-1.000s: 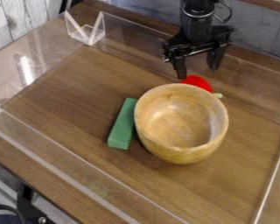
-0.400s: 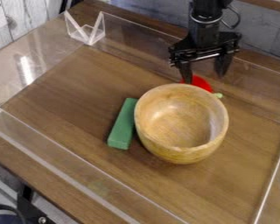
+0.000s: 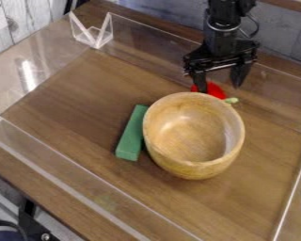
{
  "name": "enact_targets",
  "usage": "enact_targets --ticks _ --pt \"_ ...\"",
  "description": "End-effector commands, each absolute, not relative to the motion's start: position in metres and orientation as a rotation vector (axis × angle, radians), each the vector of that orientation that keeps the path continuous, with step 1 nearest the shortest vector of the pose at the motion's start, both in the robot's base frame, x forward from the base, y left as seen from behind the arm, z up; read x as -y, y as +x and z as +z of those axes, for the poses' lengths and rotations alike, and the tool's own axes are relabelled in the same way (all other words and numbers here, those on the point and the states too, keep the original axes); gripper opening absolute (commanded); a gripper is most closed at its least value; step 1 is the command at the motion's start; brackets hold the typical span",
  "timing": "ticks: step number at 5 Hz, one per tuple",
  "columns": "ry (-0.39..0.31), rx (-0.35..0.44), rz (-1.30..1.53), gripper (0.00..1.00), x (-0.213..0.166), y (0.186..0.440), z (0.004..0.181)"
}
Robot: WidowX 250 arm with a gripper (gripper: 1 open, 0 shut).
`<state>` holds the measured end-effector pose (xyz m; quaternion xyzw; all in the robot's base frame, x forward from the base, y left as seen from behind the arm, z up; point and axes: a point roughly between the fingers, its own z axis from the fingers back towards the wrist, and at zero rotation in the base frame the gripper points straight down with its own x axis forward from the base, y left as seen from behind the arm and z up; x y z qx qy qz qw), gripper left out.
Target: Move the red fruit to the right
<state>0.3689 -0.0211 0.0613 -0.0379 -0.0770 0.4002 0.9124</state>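
The black robot arm comes down nearly vertically from the top edge, right of centre, ending in a dark two-fingered gripper whose fingers point down. The jaws stand wide apart and grip nothing; their tips hang just above and around the small round bright-red toy fruit, and whether any tip touches it cannot be told.

The red fruit lies on the brown wooden table in the upper right part of the frame, just behind the far rim of the large round light-wooden bowl, which hides its lower part. Its pale green leafy tip sticks out toward the right, so its long axis runs roughly left to right.

The wooden bowl sits upright near the centre, its hollow holding nothing. A flat green rectangular block lies against the bowl's left side, its long axis running from upper right to lower left. A clear plastic stand is in the upper left corner.
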Motion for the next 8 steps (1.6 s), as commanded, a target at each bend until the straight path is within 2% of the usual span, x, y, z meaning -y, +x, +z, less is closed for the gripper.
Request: enact_targets --ticks 1,2,4,6,8 --pt "-0.092 0.207 0.812 1.00 0.006 0.378 0.076" --pt "-0.090 0.199 0.782 0.00 -0.004 0.378 0.072" --pt "-0.076 0.189 0.808 0.00 -0.005 0.378 0.069" --pt "-0.072 0.176 0.752 0.00 0.005 0.378 0.075" --pt "-0.067 0.168 0.771 0.00 -0.004 0.377 0.068"
